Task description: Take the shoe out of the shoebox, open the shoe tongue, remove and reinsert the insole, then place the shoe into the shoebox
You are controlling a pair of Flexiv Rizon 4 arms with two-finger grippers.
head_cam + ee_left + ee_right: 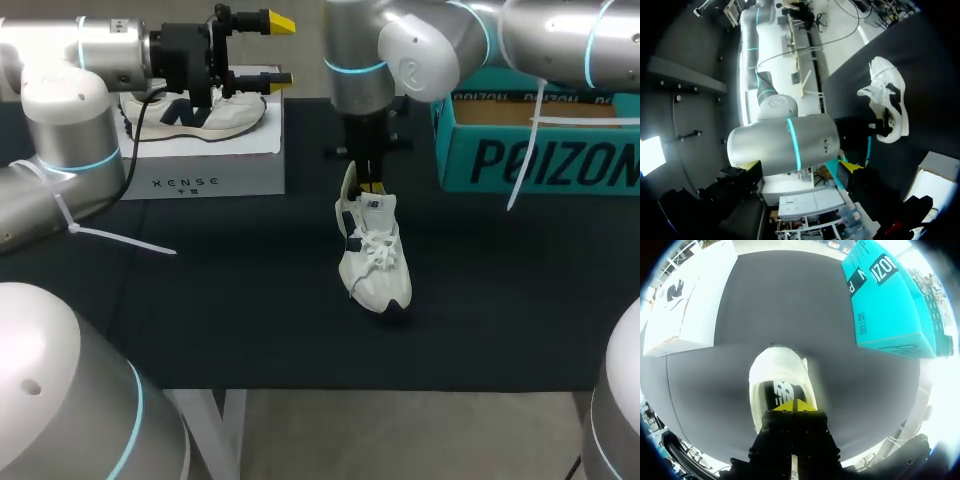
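A white shoe (376, 262) rests on the black table mat, toe toward the front edge. My right gripper (372, 186) comes straight down over it and is shut on the shoe tongue (375, 206). In the right wrist view the yellow tips (792, 405) meet on the tongue, with the shoe (780, 372) right under them. The teal shoebox (540, 150) stands open at the back right, also seen beside the shoe (885, 295). My left gripper (275, 50) hangs open at the back left, holding nothing. From the left wrist the shoe (888, 95) shows off to the right.
A white box (215, 165) at the back left carries a second white shoe (195, 112), just under my left gripper. The white box (685, 305) also shows in the right wrist view. Black mat lies bare around the shoe and toward the front edge.
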